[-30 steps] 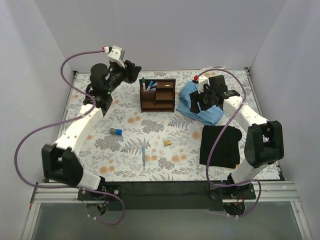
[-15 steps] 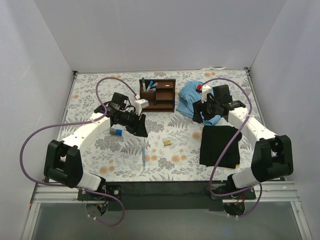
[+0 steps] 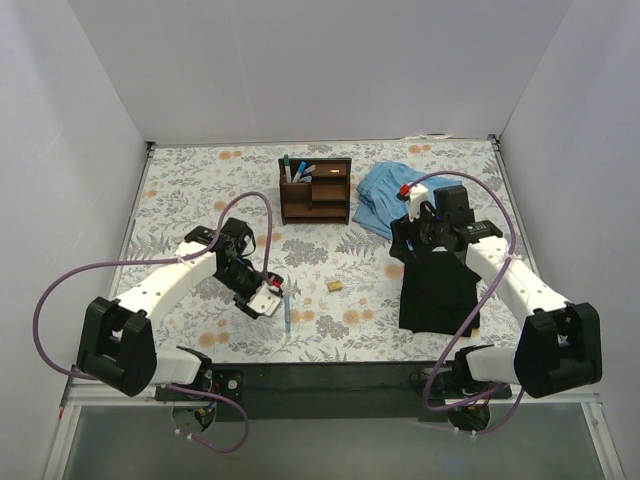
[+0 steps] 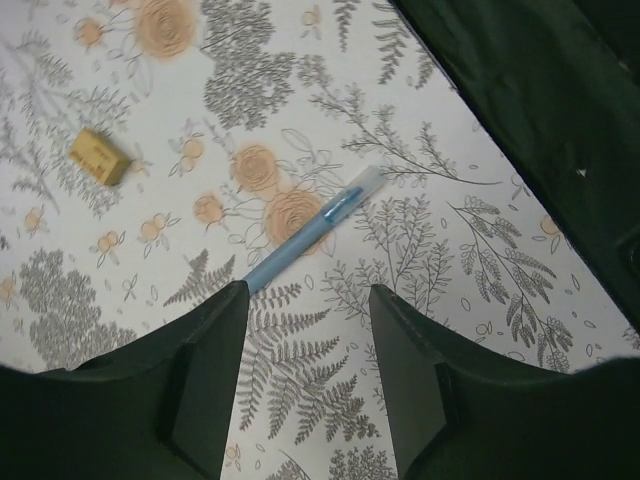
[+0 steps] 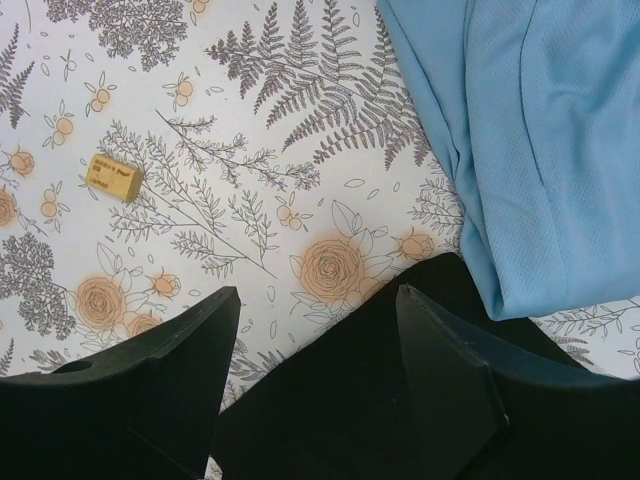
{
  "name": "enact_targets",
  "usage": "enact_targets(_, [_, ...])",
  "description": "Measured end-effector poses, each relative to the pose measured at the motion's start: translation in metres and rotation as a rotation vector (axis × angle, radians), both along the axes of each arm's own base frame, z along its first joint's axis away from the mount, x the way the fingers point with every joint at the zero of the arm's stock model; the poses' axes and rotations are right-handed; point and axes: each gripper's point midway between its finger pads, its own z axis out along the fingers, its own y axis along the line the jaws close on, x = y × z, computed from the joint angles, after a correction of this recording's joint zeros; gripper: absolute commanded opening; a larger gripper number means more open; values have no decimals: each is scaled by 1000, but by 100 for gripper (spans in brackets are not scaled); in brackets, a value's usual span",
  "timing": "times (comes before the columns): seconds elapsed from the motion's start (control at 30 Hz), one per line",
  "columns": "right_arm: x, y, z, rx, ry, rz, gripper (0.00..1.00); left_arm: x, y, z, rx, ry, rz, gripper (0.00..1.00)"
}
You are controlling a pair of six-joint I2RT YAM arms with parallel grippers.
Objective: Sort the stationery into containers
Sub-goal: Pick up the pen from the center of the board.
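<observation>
Some pens (image 3: 297, 171) stand in the organizer (image 3: 325, 207), a blue pen (image 4: 308, 227) and tan block (image 3: 335, 285) lie unsorted on the table (image 3: 180, 185), left claw (image 4: 305, 295) and right claw (image 5: 315, 300) both spread.

White walls (image 3: 320, 60), floral tabletop (image 3: 190, 185)

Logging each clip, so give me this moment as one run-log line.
left gripper: open, above blue pen | right gripper: open, over black cloth edge | tan block: loose on table | organizer: holds some pens
</observation>
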Motion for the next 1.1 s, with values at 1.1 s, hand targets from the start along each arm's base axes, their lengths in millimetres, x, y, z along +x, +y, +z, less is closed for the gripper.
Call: enact_targets(1.1, [-25,-7,-13,-9,8,6,73,-47,-30,-83,59,38,-467,36])
